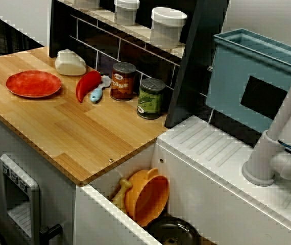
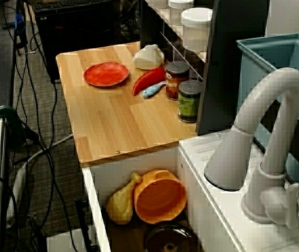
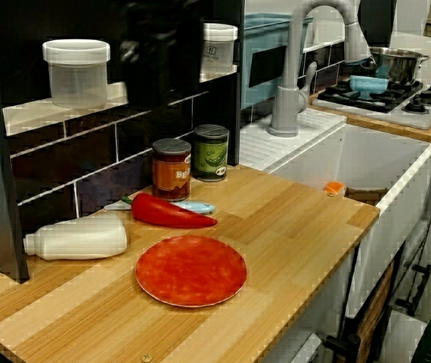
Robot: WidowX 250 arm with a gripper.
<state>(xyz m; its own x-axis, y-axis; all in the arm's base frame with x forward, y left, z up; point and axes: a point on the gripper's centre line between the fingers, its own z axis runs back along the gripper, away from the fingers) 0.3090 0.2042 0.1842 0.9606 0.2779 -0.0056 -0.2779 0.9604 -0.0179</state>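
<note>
Looking along the pale wooden counter (image 1: 74, 127), I see the gripper only as a dark blur in one view, so its opening cannot be told. Untouched, the glossy red plastic chilli pepper (image 1: 88, 84) lies between the round red plate (image 1: 33, 83) and the orange-labelled tin (image 1: 123, 81).

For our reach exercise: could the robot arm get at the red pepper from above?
Probably yes: the red pepper lies uncovered on the counter, though the orange can stands close beside it. The arm is partly in view.

Two high views over sink (image 1: 110, 212), facing wooden counter (image 1: 69, 127); low third faces opposite. All share red plate (image 1: 33, 83).
</note>
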